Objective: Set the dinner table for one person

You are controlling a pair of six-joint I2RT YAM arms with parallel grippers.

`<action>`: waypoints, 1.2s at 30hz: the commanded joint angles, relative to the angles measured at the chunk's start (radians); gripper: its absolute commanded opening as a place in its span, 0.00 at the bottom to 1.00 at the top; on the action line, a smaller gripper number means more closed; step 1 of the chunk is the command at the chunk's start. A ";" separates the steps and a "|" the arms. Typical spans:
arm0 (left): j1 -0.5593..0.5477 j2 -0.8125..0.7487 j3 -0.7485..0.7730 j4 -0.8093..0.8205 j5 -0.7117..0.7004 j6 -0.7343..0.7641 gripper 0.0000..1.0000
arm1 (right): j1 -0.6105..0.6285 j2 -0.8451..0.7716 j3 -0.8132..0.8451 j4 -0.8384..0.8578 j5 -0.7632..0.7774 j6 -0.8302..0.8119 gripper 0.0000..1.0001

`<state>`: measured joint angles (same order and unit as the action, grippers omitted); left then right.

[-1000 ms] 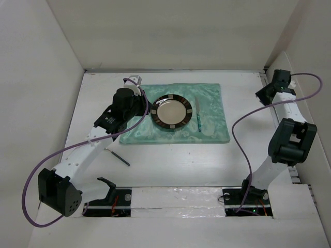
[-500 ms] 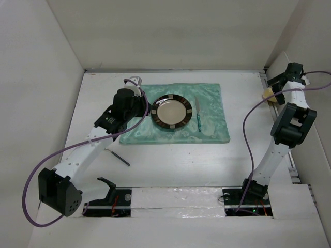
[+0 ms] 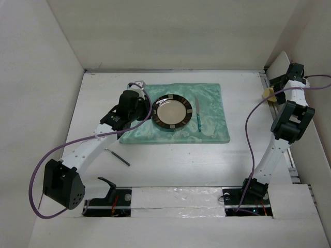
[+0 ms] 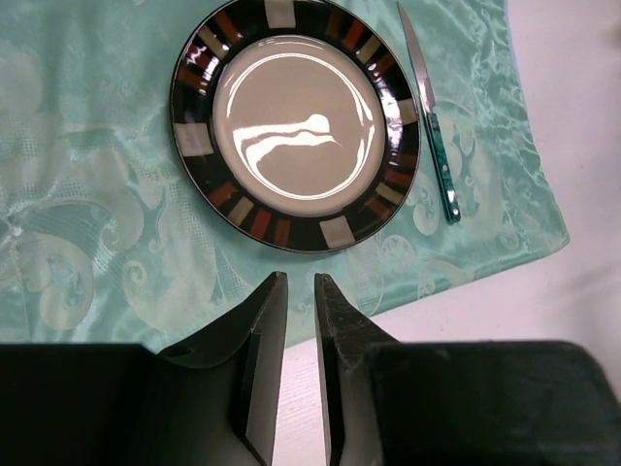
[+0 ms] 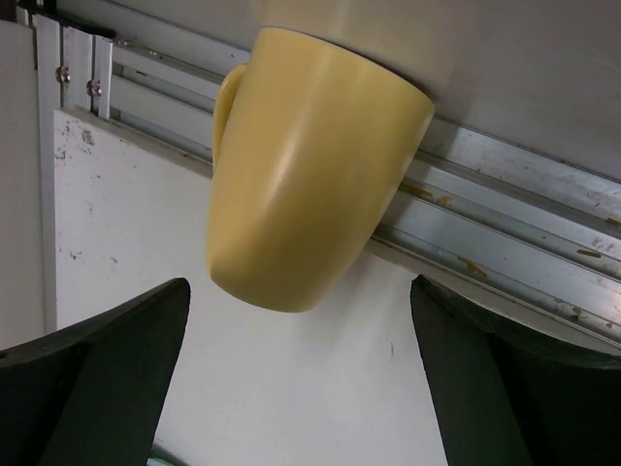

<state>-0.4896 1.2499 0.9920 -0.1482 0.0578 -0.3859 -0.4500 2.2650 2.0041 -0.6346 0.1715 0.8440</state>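
Top external view: the white counter [image 3: 170,160] spreads beneath both arms, bearing a green placemat [image 3: 212,126] with a plate [image 3: 172,111] and, just right of it, a knife [image 3: 198,116]. The left claw [image 4: 296,282] hangs nearly clenched, empty, beside the plate; the right claw [image 5: 299,283], spread wide, flanks a yellow mug [image 5: 301,165] at the counter's far-right edge.

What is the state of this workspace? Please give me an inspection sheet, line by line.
Surface: white table, with a green placemat at its far middle.
Job's things: plate on the placemat, knife right of it; yellow mug at the far right edge; dark utensil on the table by the left arm.
Clutter: nothing seen.
Grippers: left gripper nearly shut, empty, above the placemat; right gripper open, fingers either side of the mug, not touching.
Cables: purple cables, one looping along each arm.
Surroundings: white walls; metal rail behind the mug.
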 commanded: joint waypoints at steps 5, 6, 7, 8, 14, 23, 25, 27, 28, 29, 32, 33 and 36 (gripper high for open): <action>-0.001 0.005 0.010 0.013 0.017 -0.015 0.15 | 0.017 0.021 0.047 -0.016 0.039 0.159 1.00; -0.001 0.006 0.010 0.010 0.016 -0.013 0.15 | 0.017 0.024 0.053 -0.020 0.048 0.173 1.00; -0.001 0.006 0.011 0.004 0.011 -0.013 0.15 | 0.030 0.028 0.051 -0.022 0.059 0.205 1.00; -0.001 0.006 0.014 -0.005 0.010 -0.013 0.15 | 0.030 0.033 0.051 -0.014 0.063 0.214 1.00; -0.001 0.016 0.037 -0.048 -0.003 -0.005 0.14 | 0.071 0.099 0.152 -0.069 0.120 0.277 1.00; -0.001 0.029 0.097 -0.122 -0.026 0.022 0.14 | 0.093 0.134 0.179 -0.088 0.181 0.388 1.00; -0.001 0.026 0.102 -0.132 -0.029 0.024 0.14 | 0.093 0.133 0.174 -0.096 0.192 0.400 1.00; -0.001 0.022 0.102 -0.145 -0.027 0.027 0.14 | 0.093 0.116 0.148 -0.076 0.217 0.402 1.00; -0.001 0.019 0.102 -0.145 -0.027 0.027 0.14 | 0.093 0.110 0.145 -0.070 0.215 0.396 1.00; -0.001 0.019 0.097 -0.145 -0.026 0.027 0.14 | 0.079 0.110 0.145 -0.074 0.214 0.397 1.00; -0.001 0.019 0.091 -0.145 -0.019 0.024 0.14 | 0.054 0.114 0.165 -0.094 0.214 0.391 1.00; -0.001 0.022 0.089 -0.145 -0.016 0.021 0.14 | 0.054 0.120 0.171 -0.093 0.211 0.386 1.00; -0.001 0.026 0.094 -0.142 -0.009 0.018 0.13 | 0.036 0.133 0.196 -0.093 0.207 0.366 1.00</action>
<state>-0.4896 1.2877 1.0508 -0.2924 0.0444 -0.3748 -0.3859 2.3985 2.1460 -0.7208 0.3222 1.2079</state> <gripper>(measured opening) 0.138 0.999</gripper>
